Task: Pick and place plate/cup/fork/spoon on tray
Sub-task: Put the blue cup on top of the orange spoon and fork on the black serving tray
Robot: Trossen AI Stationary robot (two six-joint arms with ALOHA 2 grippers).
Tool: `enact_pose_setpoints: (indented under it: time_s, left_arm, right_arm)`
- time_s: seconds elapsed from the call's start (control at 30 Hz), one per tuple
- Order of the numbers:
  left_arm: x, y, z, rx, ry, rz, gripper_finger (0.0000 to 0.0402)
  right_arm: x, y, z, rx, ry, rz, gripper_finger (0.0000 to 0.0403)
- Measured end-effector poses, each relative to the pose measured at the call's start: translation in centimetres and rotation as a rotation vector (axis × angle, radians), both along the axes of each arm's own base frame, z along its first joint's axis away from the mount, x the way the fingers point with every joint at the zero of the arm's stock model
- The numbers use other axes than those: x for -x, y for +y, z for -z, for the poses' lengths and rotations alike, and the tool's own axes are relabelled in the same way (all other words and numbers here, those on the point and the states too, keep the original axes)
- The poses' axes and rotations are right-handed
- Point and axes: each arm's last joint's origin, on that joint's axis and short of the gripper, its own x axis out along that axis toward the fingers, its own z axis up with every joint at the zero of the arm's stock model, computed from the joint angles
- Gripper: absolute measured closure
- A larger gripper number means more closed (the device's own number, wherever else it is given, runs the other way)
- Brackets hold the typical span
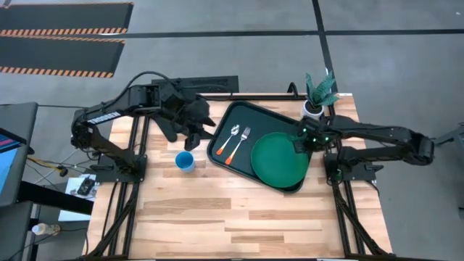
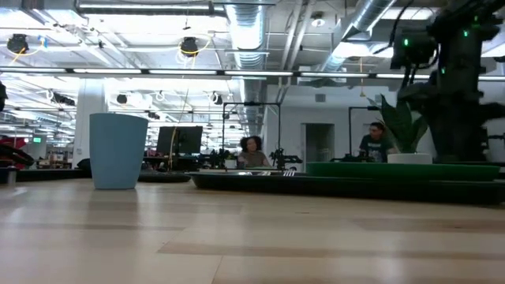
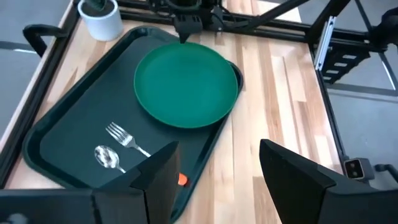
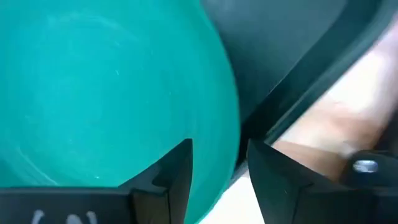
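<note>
The dark tray (image 1: 225,123) lies slantwise on the table's right half. The green plate (image 1: 279,159) lies on it, over its near right corner. The fork (image 1: 244,138) and spoon (image 1: 230,138) lie on the tray's left part, also seen in the left wrist view as fork (image 3: 124,138) and spoon (image 3: 107,157). The blue cup (image 1: 185,161) stands on the table left of the tray. My right gripper (image 4: 219,155) is open, its fingers on either side of the plate's far right rim (image 4: 233,143). My left gripper (image 3: 221,162) is open and empty above the tray's left edge (image 1: 197,133).
A white pot with a green plant (image 1: 313,109) stands at the table's far right corner, just beyond my right gripper. Bare wooden table (image 1: 239,217) spreads toward the near edge. People sit in the room beyond (image 2: 251,150).
</note>
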Motion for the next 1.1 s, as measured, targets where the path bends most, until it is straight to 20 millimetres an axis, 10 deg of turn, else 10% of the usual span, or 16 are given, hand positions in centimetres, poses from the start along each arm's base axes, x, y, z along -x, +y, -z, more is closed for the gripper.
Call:
enact_pose_setpoints:
  time_s: [0.27, 0.53, 0.8, 1.1]
  left_arm:
    - [3.9, -0.3, -1.2, -0.021, 0.050, -0.105, 0.0194]
    - [8.0, -0.5, 0.1, -0.057, 0.260, -0.450, 0.0194]
    - [10.5, -1.6, 8.1, 0.021, 0.292, -0.640, 0.0194]
    - [10.7, -0.8, 18.0, 0.239, 0.248, -0.743, 0.0194]
  right_arm:
    - [-1.2, -0.6, -6.9, 0.179, -0.215, 0.021, 0.0226]
    - [-8.7, 0.7, -11.5, 0.425, -0.725, -0.122, 0.0233]
    - [-16.1, 2.9, -10.1, 0.443, -0.730, -0.321, 0.0245]
    - [-20.0, 4.2, -8.1, 0.381, -0.670, -0.427, 0.0237]
